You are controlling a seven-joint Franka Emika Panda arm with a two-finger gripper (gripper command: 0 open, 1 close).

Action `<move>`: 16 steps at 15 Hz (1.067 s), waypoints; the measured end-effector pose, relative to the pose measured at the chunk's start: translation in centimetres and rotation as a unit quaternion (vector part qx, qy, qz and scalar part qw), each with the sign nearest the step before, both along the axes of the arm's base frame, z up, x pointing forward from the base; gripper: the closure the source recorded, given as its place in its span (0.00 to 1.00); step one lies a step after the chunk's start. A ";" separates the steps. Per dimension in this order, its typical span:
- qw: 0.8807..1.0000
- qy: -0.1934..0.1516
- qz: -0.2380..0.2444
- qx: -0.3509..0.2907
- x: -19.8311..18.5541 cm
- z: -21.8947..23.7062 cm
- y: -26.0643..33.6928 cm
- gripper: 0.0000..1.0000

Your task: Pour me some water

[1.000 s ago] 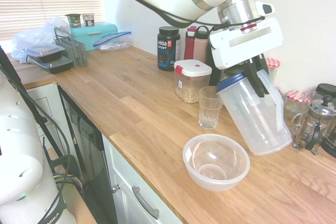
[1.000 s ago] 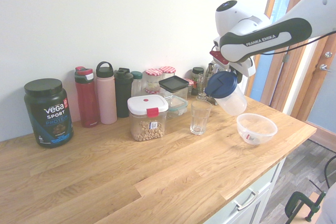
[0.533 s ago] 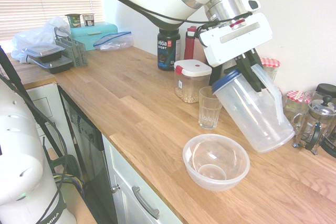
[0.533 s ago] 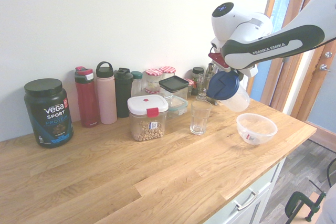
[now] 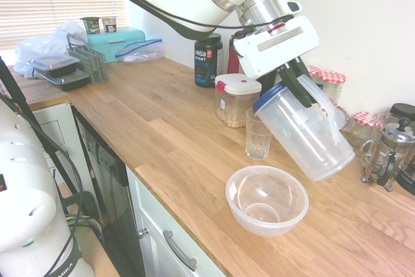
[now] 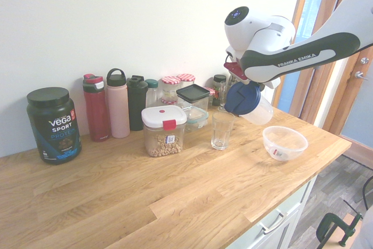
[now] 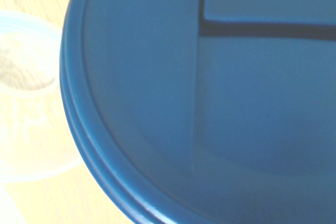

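My gripper [image 5: 293, 81] is shut on the handle side of a clear plastic pitcher [image 5: 306, 133] with a blue lid [image 6: 238, 98]. The pitcher hangs tilted above the wooden counter [image 5: 162, 141], its lidded mouth leaning over the rim of an upright drinking glass [image 5: 259, 134]. I see no water in the glass [image 6: 222, 130] and cannot tell whether the pitcher [image 6: 254, 108] holds any. The wrist view is filled by the blue lid [image 7: 210, 103], with the bowl [image 7: 26, 103] blurred beside it.
A clear plastic bowl [image 5: 266, 199] sits near the counter's front edge, just below the pitcher. Behind the glass stand a white-lidded snack container [image 5: 237, 98], a black protein tub [image 5: 208, 60], bottles [image 6: 116, 103], red-lidded jars [image 5: 331, 82] and a French press [image 5: 388, 154].
The arm has carried the pitcher sideways toward the glass and a little higher, with its blue lid now over the glass's rim. The grip has stayed shut.
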State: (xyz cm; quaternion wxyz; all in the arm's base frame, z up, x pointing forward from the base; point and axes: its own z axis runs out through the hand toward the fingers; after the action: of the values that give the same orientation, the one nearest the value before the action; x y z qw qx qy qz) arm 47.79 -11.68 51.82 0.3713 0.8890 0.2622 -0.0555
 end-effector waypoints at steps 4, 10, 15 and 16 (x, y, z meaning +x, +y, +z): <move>0.999 -0.019 -0.015 0.034 -0.7 1.6 -0.8 1.00; 0.969 -0.082 -0.029 0.229 -4.3 16.6 -3.7 1.00; 0.921 -0.076 -0.097 0.369 -10.2 19.5 2.0 1.00; 0.913 -0.088 -0.123 0.379 -10.5 18.8 3.8 1.00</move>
State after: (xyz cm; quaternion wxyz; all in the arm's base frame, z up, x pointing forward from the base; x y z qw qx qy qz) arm 37.29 -7.91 70.63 0.0186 0.9895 0.1181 0.0815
